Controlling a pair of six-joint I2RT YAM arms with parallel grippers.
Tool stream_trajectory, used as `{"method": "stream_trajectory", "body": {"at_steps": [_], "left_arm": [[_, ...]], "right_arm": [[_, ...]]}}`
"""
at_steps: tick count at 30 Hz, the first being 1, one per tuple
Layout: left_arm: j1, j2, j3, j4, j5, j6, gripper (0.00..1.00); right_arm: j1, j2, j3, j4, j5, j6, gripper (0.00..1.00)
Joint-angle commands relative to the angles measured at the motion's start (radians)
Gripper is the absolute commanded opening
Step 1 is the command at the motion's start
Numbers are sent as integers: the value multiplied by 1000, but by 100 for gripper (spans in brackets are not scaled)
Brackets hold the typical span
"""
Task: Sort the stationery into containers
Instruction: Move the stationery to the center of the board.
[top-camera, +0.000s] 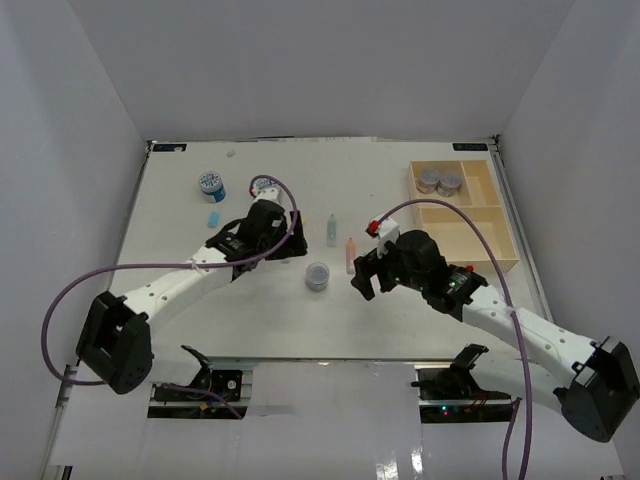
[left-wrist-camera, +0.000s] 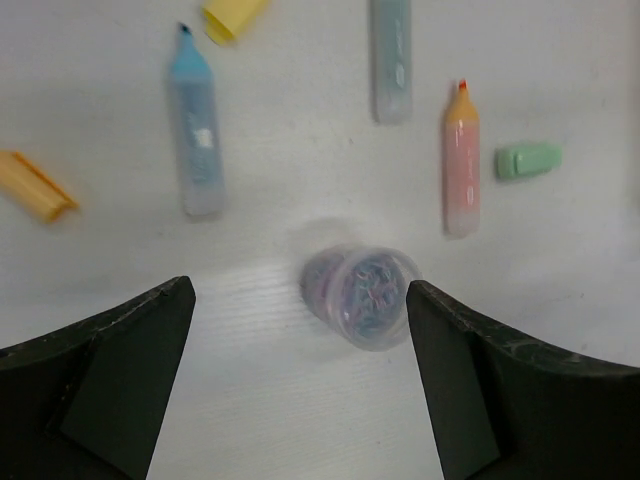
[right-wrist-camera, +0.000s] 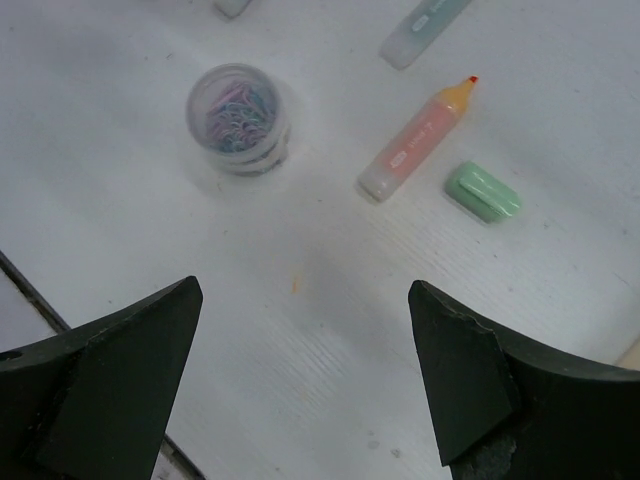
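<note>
A small clear round tub (left-wrist-camera: 362, 296) of coloured clips stands on the table just ahead of my open left gripper (left-wrist-camera: 300, 290), near its right finger and held by nothing. In the top view the tub (top-camera: 317, 276) lies between my left gripper (top-camera: 292, 248) and my open, empty right gripper (top-camera: 362, 278). Beyond the tub lie a blue marker (left-wrist-camera: 195, 140), a pale green marker (left-wrist-camera: 390, 55), an orange marker (left-wrist-camera: 460, 160) and a green cap (left-wrist-camera: 527, 160). The wooden tray (top-camera: 505, 225) at the back right holds two grey rolls (top-camera: 438, 181) in one small section.
A blue-and-white roll (top-camera: 211, 185) and a blue cap (top-camera: 213, 218) lie at the back left. A second roll (top-camera: 263, 185) is partly hidden by the left arm. A yellow cap (left-wrist-camera: 232, 15) and an orange cap (left-wrist-camera: 35, 185) lie near the blue marker.
</note>
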Motion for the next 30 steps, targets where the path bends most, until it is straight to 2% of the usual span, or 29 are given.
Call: {"method": "stream_trajectory", "body": {"at_steps": [1, 5, 11, 15, 23, 24, 28, 29, 30], "left_arm": [[127, -143, 40, -74, 41, 45, 98], [283, -252, 16, -123, 61, 100, 98], [417, -380, -109, -125, 19, 168, 98], [441, -448, -195, -88, -5, 186, 98], [447, -455, -193, -97, -28, 192, 98], [447, -455, -193, -100, -28, 192, 98], [447, -466, -195, -98, -24, 191, 98], [449, -468, -195, -100, -22, 191, 98], [447, -466, -195, -98, -22, 192, 98]], "right_arm": [[106, 115, 108, 32, 112, -33, 90], [199, 294, 215, 29, 158, -52, 90], [250, 535, 374, 15, 147, -61, 90], [270, 638, 447, -10, 137, -61, 92], [278, 790, 514, -28, 133, -38, 100], [279, 796, 516, -28, 135, -32, 96], [279, 819, 514, -26, 150, -24, 90], [279, 819, 513, -26, 153, -26, 83], [279, 819, 511, -26, 159, -26, 81]]}}
